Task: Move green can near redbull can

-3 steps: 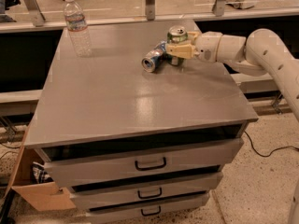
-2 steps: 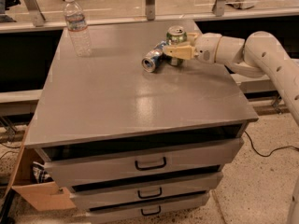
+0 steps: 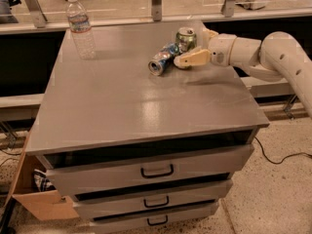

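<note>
The green can (image 3: 186, 38) stands upright on the grey cabinet top (image 3: 122, 101), near its back right. The redbull can (image 3: 163, 59) lies on its side just left of and in front of it, almost touching. My gripper (image 3: 197, 46) reaches in from the right with its cream fingers (image 3: 192, 58) spread. One finger is in front of the green can and the other behind its right side. The green can rests on the surface between the fingertips.
A clear plastic water bottle (image 3: 80, 27) stands at the back left of the cabinet top. The cabinet has three drawers (image 3: 156, 172) in front. A cardboard box (image 3: 34, 194) sits on the floor at the left. A glass partition runs behind the cabinet.
The gripper's fingers have opened wide, letting go of the green can. The gripper and both cans stay in the same places.
</note>
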### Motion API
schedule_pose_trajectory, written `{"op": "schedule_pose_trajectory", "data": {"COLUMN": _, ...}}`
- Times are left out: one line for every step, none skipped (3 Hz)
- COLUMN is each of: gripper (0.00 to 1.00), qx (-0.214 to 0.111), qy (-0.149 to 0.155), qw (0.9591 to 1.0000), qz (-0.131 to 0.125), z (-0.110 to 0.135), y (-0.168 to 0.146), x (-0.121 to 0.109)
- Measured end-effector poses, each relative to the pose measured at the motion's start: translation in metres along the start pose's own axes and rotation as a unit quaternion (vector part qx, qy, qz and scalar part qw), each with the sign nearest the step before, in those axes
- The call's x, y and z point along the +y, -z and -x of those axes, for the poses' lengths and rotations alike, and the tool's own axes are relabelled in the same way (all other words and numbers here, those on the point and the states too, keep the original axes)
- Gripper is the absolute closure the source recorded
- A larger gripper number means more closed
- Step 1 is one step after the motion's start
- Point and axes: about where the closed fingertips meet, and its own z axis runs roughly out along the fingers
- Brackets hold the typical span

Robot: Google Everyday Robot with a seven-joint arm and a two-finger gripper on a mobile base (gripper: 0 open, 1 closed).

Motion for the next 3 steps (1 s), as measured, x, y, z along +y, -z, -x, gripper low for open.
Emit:
{"op": "schedule_pose_trajectory", "data": {"gripper": 0.0, "qx": 0.01, "qy": 0.026, "qw": 0.9995, "qz": -0.012, "z": 0.025, "y": 0.034, "x": 0.004}}
{"op": "schedule_pose_trajectory", "data": {"gripper": 0.0, "qx": 0.021, "qy": 0.069, "qw": 0.9971, "qz": -0.025, "z": 0.064, "y": 0.084, "x": 0.016}}
{"op": "schedule_pose_trajectory", "data": {"gripper": 0.0, "qx": 0.021, "qy": 0.074, "qw": 0.9967, "qz": -0.027, "z": 0.071, "y": 0.09, "x": 0.018}}
